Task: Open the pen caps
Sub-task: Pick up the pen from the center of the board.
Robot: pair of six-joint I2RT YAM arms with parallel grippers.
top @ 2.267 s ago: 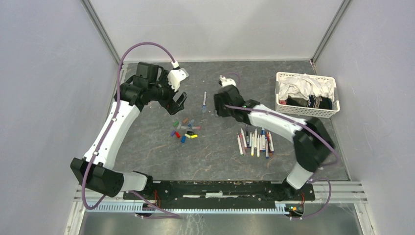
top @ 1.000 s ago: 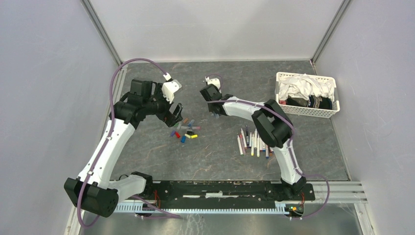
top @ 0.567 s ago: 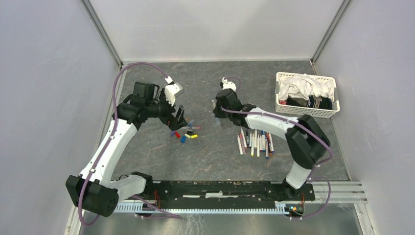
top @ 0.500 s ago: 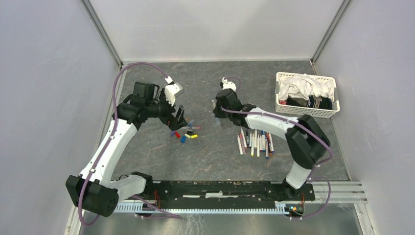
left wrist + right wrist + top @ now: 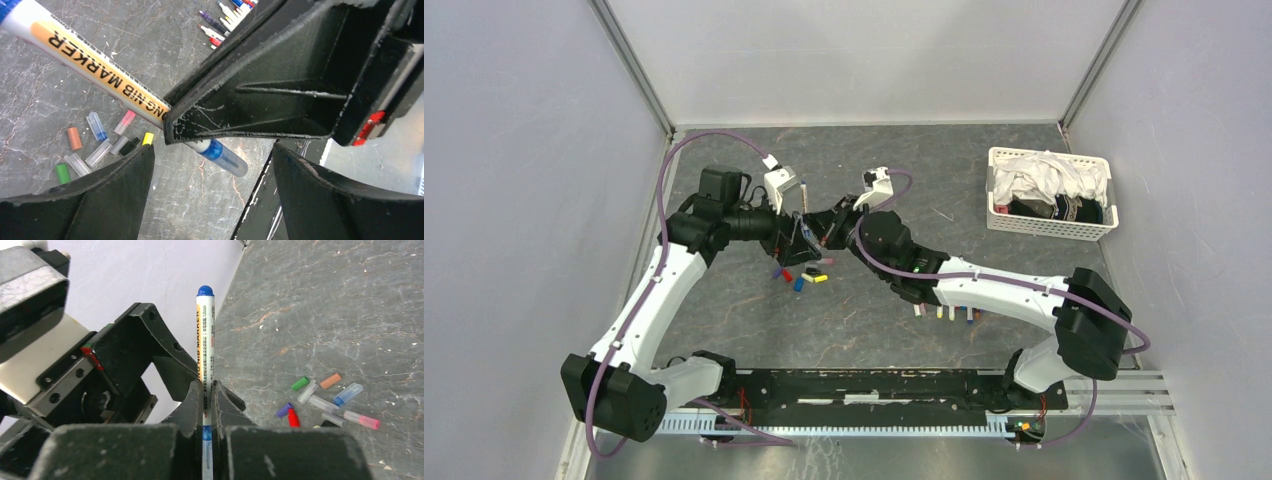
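My right gripper (image 5: pixel 207 390) is shut on the barrel of a blue pen (image 5: pixel 205 340), which points away from it with its blue end far out. In the left wrist view the same pen (image 5: pixel 100 70) runs in from the upper left. Its clear cap (image 5: pixel 227 159), over the blue tip, pokes out past the right gripper's black fingers (image 5: pixel 260 100). The cap hangs between the wide jaws of my open left gripper (image 5: pixel 212 190), touching neither finger. From above, both grippers meet over the loose pen caps (image 5: pixel 802 272), left gripper (image 5: pixel 796 240) against right gripper (image 5: pixel 826 228).
Loose coloured caps (image 5: pixel 325 400) lie scattered on the grey table below the grippers. A row of pens (image 5: pixel 944 312) lies partly under the right forearm. A white basket (image 5: pixel 999 215) of cloths stands at the back right.
The right gripper has swung left with the pen and met the left gripper, whose open jaws now straddle the capped end. The right forearm now covers most of the pen row.
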